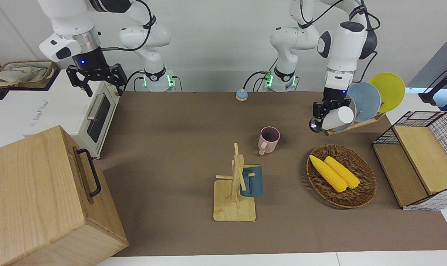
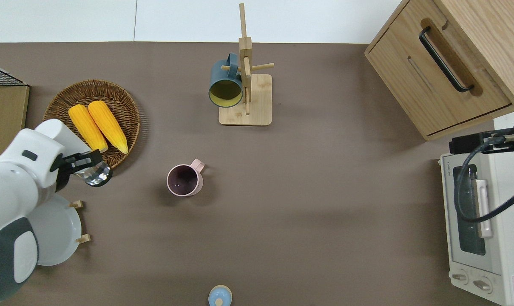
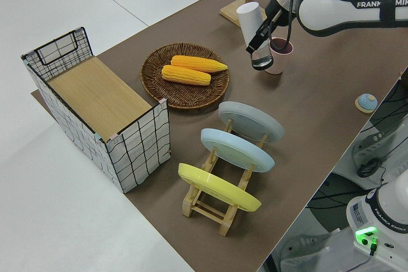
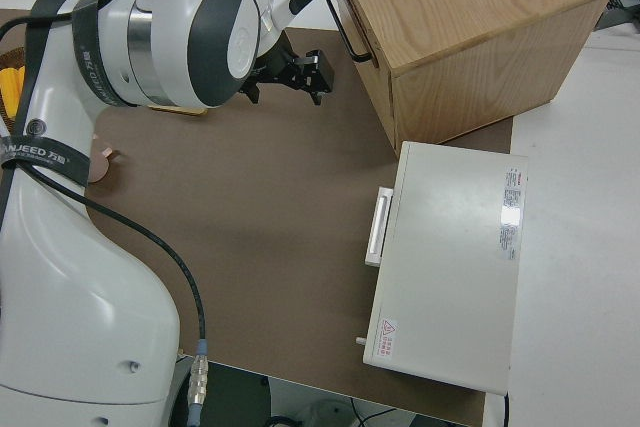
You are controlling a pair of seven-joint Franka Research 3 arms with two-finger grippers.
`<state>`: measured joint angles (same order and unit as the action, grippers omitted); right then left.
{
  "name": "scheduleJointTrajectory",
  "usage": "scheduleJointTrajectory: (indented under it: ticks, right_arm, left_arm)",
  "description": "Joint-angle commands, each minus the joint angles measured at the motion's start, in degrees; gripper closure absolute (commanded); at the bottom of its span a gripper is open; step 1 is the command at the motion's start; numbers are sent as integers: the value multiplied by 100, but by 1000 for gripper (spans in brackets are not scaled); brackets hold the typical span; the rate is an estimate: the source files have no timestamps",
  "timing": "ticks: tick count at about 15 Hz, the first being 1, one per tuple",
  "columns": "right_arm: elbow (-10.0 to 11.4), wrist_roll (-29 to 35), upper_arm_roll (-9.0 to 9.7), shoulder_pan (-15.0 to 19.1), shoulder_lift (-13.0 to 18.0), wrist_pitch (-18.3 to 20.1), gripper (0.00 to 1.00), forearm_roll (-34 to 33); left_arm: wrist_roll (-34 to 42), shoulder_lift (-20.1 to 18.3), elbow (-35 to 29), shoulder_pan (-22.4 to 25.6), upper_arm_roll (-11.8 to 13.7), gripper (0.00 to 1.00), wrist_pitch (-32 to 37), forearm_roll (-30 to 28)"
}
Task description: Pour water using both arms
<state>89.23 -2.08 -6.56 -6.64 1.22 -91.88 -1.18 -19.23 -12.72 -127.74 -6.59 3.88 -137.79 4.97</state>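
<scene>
My left gripper [image 1: 328,109] [image 2: 84,163] [image 3: 258,33] hangs in the air, shut on a tilted vessel [image 1: 338,117] [image 2: 59,134] [image 3: 248,17]. The vessel has a white cylindrical body and a clear rounded glass end [image 2: 97,177]. In the overhead view it is over the table between the wicker basket and the plate rack, with the glass end pointing toward the pink mug [image 1: 270,138] [image 2: 184,180] [image 3: 280,49]. That mug stands upright, and its inside looks dark. No water can be made out. My right gripper [image 1: 95,75] [image 4: 290,72] is open and parked.
A blue mug [image 2: 225,87] hangs on a wooden mug tree [image 2: 245,110]. The wicker basket [image 1: 360,199] holds two corn cobs. Also here are the plate rack [image 3: 223,211], a wire crate [image 1: 419,159], a wooden cabinet [image 1: 42,199], a toaster oven [image 2: 482,221] and a small blue knob [image 2: 220,296].
</scene>
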Motion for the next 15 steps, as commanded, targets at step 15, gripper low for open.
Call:
scheduleJointTrajectory:
  ticks: [15]
  right_arm:
    - [-2, -73, -12, -4, 36, 39, 9, 39]
  left_arm:
    - [804, 1676, 3088, 1660, -46, 1000, -55, 426]
